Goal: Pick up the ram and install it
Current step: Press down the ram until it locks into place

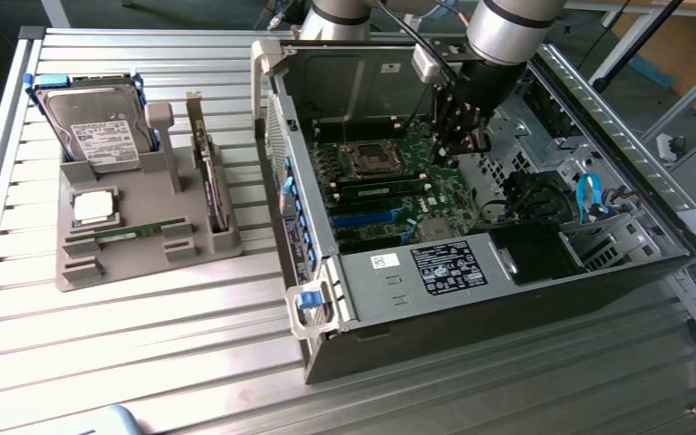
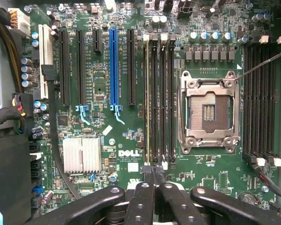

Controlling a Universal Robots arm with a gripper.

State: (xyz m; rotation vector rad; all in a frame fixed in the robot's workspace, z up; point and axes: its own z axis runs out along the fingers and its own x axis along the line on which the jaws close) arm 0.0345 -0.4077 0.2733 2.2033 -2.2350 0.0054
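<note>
- Presently, the gripper (image 1: 467, 145) is hanging inside the open computer case (image 1: 361, 272), low over the motherboard (image 1: 420, 204).
- Its fingers (image 2: 141, 197) are sitting together at the end of the memory slots (image 2: 159, 98); nothing is showing held between them.
- One ram (image 2: 147, 101) stick is standing seated in the slot beside the blue expansion slot's (image 2: 114, 65) neighbours, next to the empty processor socket (image 2: 208, 112).
- A second ram stick (image 1: 130, 234) is lying in the grey parts holder (image 1: 142, 263) on the tabletop (image 1: 142, 344), well apart from the case, just beside the silver processor chip (image 1: 94, 207).
- A hard drive (image 1: 97, 127) is resting upright at the holder's far end.
</note>
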